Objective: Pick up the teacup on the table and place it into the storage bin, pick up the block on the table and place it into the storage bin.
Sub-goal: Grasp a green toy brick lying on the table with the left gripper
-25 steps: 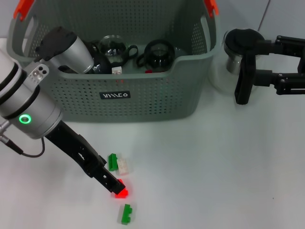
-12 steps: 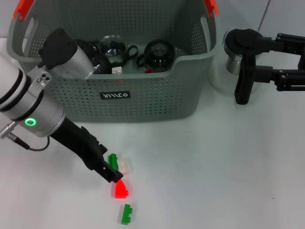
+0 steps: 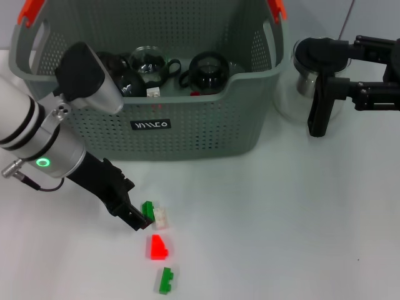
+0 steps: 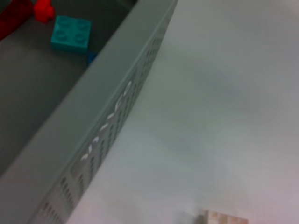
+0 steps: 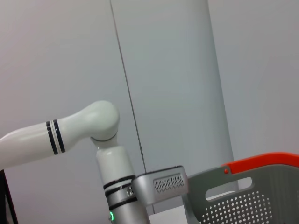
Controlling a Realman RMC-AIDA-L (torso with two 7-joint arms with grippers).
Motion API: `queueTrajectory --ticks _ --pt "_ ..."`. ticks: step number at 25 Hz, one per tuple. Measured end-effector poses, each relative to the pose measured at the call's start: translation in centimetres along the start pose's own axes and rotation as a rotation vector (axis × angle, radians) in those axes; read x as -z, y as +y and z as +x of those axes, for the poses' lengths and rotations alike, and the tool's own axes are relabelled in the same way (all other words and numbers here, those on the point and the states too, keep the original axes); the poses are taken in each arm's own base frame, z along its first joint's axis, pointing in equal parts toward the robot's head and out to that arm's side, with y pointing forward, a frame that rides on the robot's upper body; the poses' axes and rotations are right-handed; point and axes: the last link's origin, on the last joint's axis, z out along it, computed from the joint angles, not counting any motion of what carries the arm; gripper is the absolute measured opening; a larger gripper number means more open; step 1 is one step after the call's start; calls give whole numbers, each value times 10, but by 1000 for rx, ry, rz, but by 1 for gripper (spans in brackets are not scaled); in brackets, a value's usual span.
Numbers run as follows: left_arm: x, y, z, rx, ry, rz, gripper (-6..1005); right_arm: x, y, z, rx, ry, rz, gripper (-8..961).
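The storage bin (image 3: 187, 125) stands at the back of the table, with glass teacups (image 3: 208, 70) and small blocks inside. On the table in front of it lie a green block (image 3: 148, 210) touching a white block (image 3: 162, 217), a red block (image 3: 157, 247) and another green block (image 3: 165, 281). My left gripper (image 3: 133, 219) sits low on the table just left of the green-and-white pair and holds nothing. Right of the bin stands a glass teacup (image 3: 305, 67), and my right gripper (image 3: 322, 90) is above it. The left wrist view shows the bin's wall (image 4: 107, 126), a teal block (image 4: 70, 32) inside and the white block (image 4: 222, 218).
The bin's orange-red handle tops (image 3: 30, 14) rise at its two ends. My left arm's wrist (image 3: 84, 72) overhangs the bin's left front rim. Bare white table (image 3: 269, 225) stretches in front of and to the right of the blocks.
My left gripper has moved down and to the left, leaving the red block on the table where the tip was. My right gripper has risen slightly above the teacup.
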Motion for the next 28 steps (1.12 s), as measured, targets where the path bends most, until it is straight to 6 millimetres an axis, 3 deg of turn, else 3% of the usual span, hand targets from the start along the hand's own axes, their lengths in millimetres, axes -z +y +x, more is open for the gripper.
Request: queueTrajectory --ticks 18,28 --pt "-18 2 6 -109 -38 27 962 -6 -2 -3 -2 -8 -6 834" --pt "-25 6 9 -154 -65 31 850 -5 -2 -3 -2 -13 -1 817"
